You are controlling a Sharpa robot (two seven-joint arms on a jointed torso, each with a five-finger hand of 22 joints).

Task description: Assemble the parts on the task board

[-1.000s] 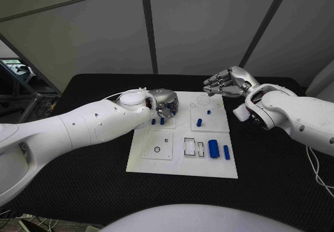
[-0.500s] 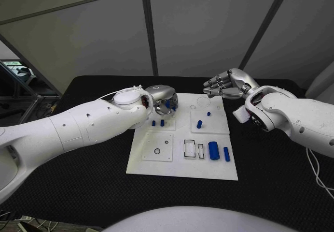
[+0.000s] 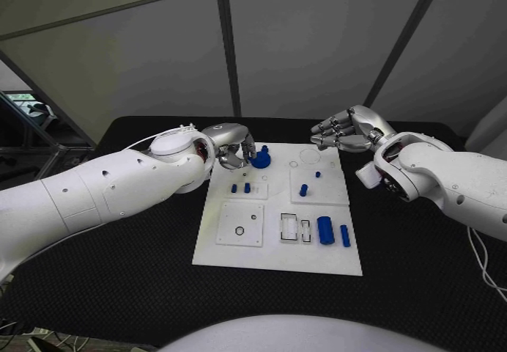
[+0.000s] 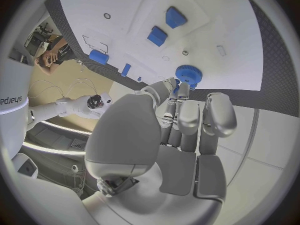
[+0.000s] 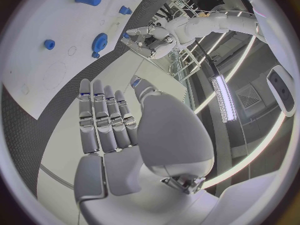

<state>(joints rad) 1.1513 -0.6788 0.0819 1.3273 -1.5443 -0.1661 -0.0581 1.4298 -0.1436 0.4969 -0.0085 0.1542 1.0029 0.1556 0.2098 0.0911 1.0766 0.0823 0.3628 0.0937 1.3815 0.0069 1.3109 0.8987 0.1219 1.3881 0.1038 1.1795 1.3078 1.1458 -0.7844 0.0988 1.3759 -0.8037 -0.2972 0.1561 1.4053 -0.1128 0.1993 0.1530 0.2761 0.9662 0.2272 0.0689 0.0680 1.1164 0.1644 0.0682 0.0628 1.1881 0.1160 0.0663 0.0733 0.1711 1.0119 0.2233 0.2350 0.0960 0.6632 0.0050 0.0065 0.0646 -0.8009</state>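
The white task board [image 3: 277, 253] lies mid-table. A blue gear [image 3: 261, 160] rests on its far left corner, also visible in the left wrist view as the blue gear [image 4: 188, 76]. My left hand [image 3: 234, 147] stands just left of it, fingers curved down, fingertips [image 4: 180, 89] at the gear's rim, a small blue part in its grasp. My right hand [image 3: 344, 130] hovers over the board's far right corner, holding nothing; its fingers [image 5: 103, 117] lie straight and side by side. Two small blue pegs [image 3: 241, 188] and another peg [image 3: 303, 189] stand mid-board.
A fat blue cylinder [image 3: 325, 228] and a thin blue bar [image 3: 344, 235] lie at the board's near right, beside rectangular slots [image 3: 287, 224]. A round recess [image 3: 308, 155] sits at the far edge. Black table [image 3: 127, 264] surrounds the board.
My left hand has drawn back and to the left, uncovering the blue gear that it hid before. The right hand has barely shifted.
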